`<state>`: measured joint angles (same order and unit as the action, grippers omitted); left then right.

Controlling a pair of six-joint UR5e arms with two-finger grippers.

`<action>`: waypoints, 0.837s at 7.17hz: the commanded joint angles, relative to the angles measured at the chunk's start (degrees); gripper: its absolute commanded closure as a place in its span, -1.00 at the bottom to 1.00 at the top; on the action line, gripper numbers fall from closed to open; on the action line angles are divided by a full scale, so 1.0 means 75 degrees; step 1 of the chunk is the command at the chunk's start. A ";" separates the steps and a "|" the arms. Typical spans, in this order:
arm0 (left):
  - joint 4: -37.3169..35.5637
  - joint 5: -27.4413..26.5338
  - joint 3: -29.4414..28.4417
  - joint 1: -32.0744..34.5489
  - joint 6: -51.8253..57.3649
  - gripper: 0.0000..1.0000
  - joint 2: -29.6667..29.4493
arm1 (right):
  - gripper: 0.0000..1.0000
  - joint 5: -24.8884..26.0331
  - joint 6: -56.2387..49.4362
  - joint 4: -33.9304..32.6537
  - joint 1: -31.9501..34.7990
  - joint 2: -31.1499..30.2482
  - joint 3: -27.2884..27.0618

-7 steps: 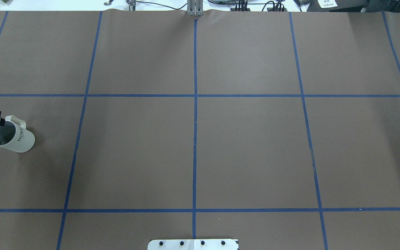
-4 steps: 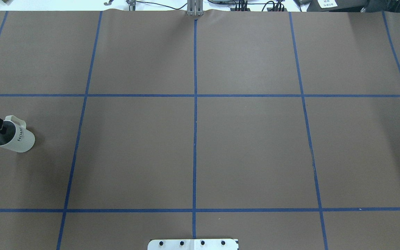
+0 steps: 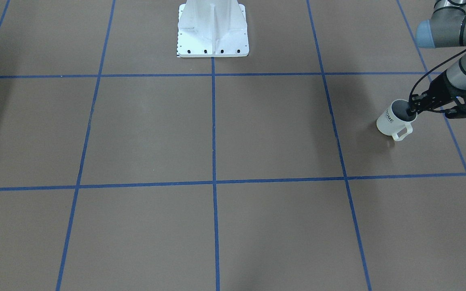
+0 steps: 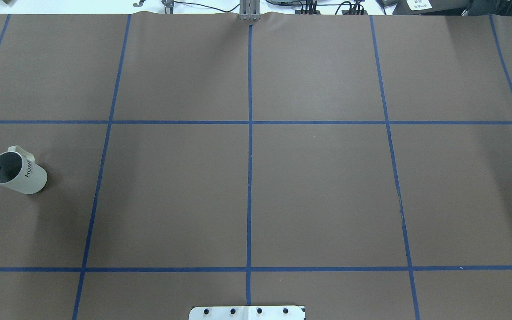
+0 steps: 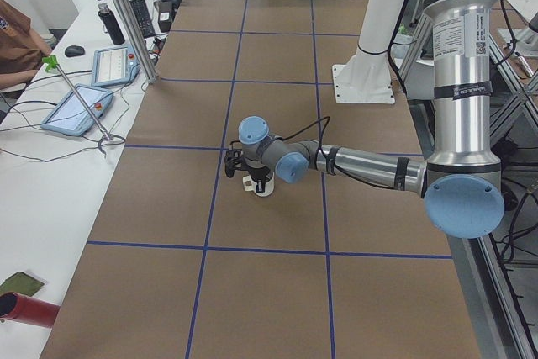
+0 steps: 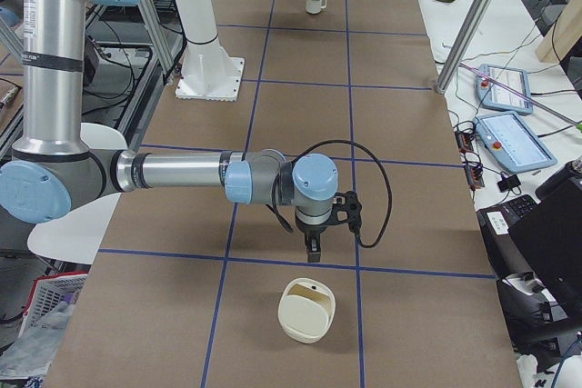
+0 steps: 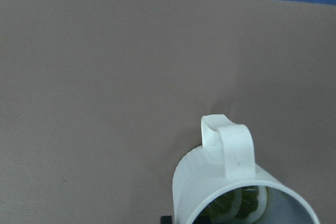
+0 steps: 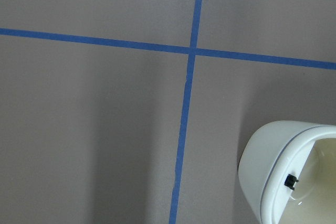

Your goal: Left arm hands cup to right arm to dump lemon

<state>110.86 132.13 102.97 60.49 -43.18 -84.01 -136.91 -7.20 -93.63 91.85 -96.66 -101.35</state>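
- Looking from the front-facing camera, we see the left gripper (image 3: 413, 108) at the rim of the cup (image 3: 390, 122), with one black finger (image 3: 411, 109) dipping into the grey mouth.
- In the left wrist view a small black part shows just outside the cup's wall, at the picture's bottom edge. We take it that the wall lies between the jaws, but we cannot tell whether they are clenched on it or loose.
- We find the cup at the robot's left end of the table (image 4: 247, 191), its handle (image 7: 234, 149) turned away from the robot's base.
- The lemon (image 7: 234, 209) lies inside the cup, green-yellow, low in the mouth.
- The right gripper (image 6: 314, 250) hangs pointing down at the table's other end, well apart from the cup and near a cream container (image 6: 307, 313). We cannot tell how its jaws stand.
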 commanded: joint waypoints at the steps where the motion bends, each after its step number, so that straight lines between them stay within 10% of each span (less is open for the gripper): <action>1: -0.2845 0.0113 0.1707 0.0206 0.0121 1.00 -0.0316 | -0.99 -0.0038 0.0011 0.0061 0.0000 -0.0002 -0.0198; 4: -0.6627 0.0042 0.1848 0.0501 -0.0018 1.00 -0.3483 | -0.99 -0.0655 -0.0036 0.0364 -0.0012 -0.0201 -0.0186; 6: -0.7070 0.0112 0.0948 0.0477 -0.1300 1.00 -0.5104 | -0.99 -0.0953 0.0208 0.2081 -0.0046 -0.0143 -0.0151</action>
<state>60.38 132.78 113.99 64.10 -46.81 -114.37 -142.90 -6.97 -85.28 91.68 -98.06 -102.65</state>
